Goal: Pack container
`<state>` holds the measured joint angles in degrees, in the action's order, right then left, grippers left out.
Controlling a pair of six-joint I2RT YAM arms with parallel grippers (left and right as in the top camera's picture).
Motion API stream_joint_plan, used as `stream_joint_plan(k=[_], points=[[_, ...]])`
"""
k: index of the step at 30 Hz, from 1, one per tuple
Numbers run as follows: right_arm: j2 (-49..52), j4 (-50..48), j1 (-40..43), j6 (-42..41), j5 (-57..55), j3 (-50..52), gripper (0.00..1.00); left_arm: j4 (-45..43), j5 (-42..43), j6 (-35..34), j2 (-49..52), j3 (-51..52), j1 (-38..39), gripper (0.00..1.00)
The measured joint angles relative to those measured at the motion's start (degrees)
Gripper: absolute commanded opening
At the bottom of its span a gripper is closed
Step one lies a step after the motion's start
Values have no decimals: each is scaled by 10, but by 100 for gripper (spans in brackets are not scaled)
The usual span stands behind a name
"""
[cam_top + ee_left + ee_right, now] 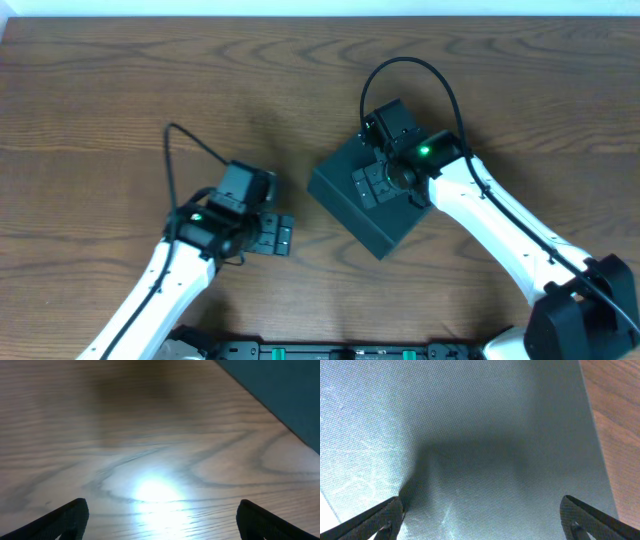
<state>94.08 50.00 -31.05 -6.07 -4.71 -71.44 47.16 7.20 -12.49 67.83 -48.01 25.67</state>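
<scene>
The container (385, 228) sits just right of the table's centre, turned corner-on, its lid lying flat as far as I can tell. The right gripper (372, 185) hangs over the lid's middle, jaws spread wide and grasping nothing. At the box's 9 o'clock the left gripper (278, 236) hovers over bare table (120, 90), jaws likewise released and empty. Working the lid probably calls for a level, centred approach, with the left arm bracing that 9 o'clock corner against sliding.

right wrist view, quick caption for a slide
Open right gripper above the flat top of the dark teal matte cardboard box, brown wood-grain table at right.
</scene>
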Motion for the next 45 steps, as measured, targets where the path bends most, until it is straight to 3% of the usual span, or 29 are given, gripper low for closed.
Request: stream_joint_plan(k=[10,30,36,45], points=[[-2,0,-19,-4,3,35,99,-21,3,-36,24,0,100,96],[-12,9,-20,-21,-3,56,99,-23,-15,-55,64,0,132,96],[-12,8,-20,-21,-4,56,99,-67,-35,-30,137,0,132,95],[-12,3,-20,-21,-5,57,99,-158,-76,23,170,0,132,96]])
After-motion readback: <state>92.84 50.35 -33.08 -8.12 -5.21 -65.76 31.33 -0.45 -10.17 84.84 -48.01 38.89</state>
